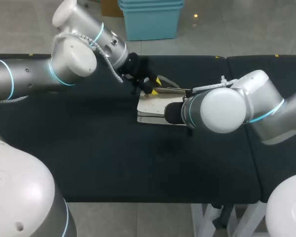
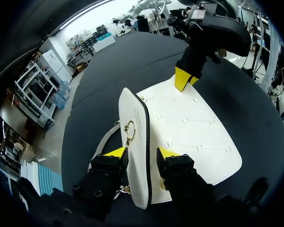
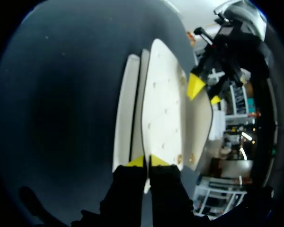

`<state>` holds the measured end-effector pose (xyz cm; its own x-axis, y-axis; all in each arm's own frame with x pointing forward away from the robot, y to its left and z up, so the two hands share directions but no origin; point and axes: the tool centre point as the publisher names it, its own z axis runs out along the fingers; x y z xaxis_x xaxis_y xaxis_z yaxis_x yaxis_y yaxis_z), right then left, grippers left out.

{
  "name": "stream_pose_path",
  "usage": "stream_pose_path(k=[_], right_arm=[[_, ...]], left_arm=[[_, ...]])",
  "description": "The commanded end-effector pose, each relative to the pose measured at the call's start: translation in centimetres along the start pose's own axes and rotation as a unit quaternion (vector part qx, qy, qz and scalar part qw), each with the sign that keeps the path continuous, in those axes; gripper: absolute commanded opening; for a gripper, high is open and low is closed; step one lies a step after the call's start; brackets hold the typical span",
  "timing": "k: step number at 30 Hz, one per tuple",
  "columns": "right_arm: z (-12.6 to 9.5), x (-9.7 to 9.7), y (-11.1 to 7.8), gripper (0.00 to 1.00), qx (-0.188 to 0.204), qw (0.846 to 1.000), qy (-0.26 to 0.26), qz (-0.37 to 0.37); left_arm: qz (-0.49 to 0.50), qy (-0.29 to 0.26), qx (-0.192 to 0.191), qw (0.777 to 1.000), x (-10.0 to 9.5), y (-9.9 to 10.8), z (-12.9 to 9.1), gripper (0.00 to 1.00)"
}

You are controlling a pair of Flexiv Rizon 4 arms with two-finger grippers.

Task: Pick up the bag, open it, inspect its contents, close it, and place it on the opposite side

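The white bag [image 1: 154, 104] lies mid-desk [image 1: 89, 158] with bare dark surface on all sides, the left claw [image 2: 141, 153] pinching its upturned edge and the right claw [image 3: 146, 161] pinching the opposite end.

One bag [image 1: 155, 104], two end effectors [image 2: 141, 153] [image 3: 146, 161]

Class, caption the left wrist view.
Left claw flanks the white bag's raised flap; right claw pinches its far edge.

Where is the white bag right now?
In the head view the white bag lies on the black table near its middle, toward the far edge, between the left gripper and the right gripper, which pinches its edge.
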<state>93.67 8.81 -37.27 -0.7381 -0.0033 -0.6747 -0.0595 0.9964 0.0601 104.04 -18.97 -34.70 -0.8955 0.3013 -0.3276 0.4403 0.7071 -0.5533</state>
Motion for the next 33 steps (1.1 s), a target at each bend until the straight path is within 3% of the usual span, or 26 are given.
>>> stream_pose_path(k=[1,11,15,17,30,31,32,33], right_arm=[[0.2,0.4,-0.3,0.00,-0.006,0.998,-0.059,0.000],[0.2,0.4,-0.3,0.00,-0.006,0.998,-0.059,0.000],[0.2,0.4,-0.3,0.00,-0.006,0.998,-0.059,0.000],[0.2,0.4,-0.3,0.00,-0.006,0.998,-0.059,0.000],[-0.1,0.2,-0.2,0.00,-0.009,0.998,-0.057,0.003],[-0.3,0.1,-0.2,0.14,-0.011,0.998,-0.055,0.005],[-0.5,0.0,-0.1,0.46,-0.016,0.999,-0.051,0.006],[-0.7,-0.1,-0.1,1.00,-0.019,0.999,-0.046,0.005]], left_arm=[[-0.007,0.014,-0.006,1.000,-1.7,0.6,1.9,0.43],[-0.025,0.026,-0.017,0.999,-2.6,1.3,2.8,0.35],[-0.032,0.033,-0.020,0.999,-2.7,1.5,3.0,0.20],[-0.035,0.036,-0.021,0.999,-2.8,1.6,3.0,0.00],[-0.055,0.036,0.014,0.998,-2.5,2.1,2.1,0.00],[-0.055,0.036,0.015,0.998,-2.5,2.1,2.0,0.00],[-0.055,0.034,0.016,0.998,-2.6,2.0,1.9,0.00],[-0.055,0.032,0.020,0.998,-2.6,2.0,1.7,0.00]])
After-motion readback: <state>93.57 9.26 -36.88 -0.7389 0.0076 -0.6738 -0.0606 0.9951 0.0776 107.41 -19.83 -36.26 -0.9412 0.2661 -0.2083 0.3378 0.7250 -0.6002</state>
